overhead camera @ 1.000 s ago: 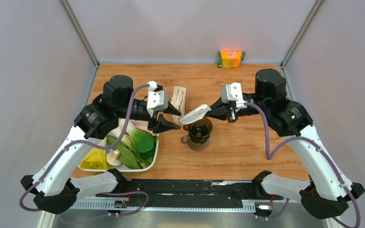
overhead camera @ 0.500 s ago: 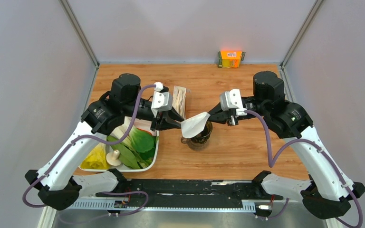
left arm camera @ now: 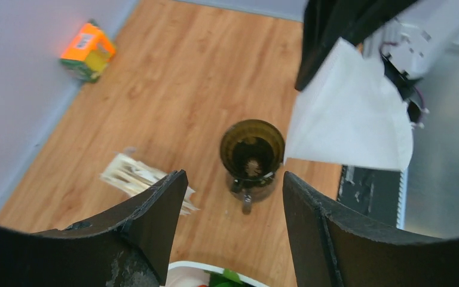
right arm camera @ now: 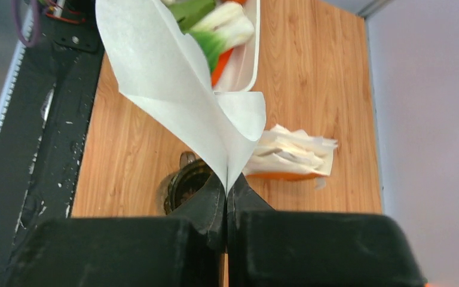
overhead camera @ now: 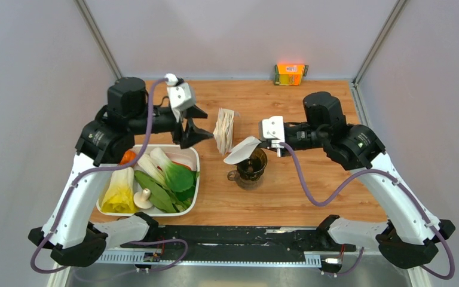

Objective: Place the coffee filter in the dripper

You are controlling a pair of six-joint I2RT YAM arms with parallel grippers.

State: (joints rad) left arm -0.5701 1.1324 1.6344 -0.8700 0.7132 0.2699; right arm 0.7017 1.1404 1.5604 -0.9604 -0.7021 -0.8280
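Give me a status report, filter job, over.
Right gripper shut on coffee filter, held above dripper, not in yet. Left gripper open, empty, off to the side. Filter packet beside dripper, not in the way.

Your wooden table carries four things. A white tray of greens sits on the left side, near the front edge. Just right of it, around the middle, stands the dripper — dark brown and see-through. Behind that lies a clear-wrapped packet of filters, and an orange box rests at the far edge — against the back wall.
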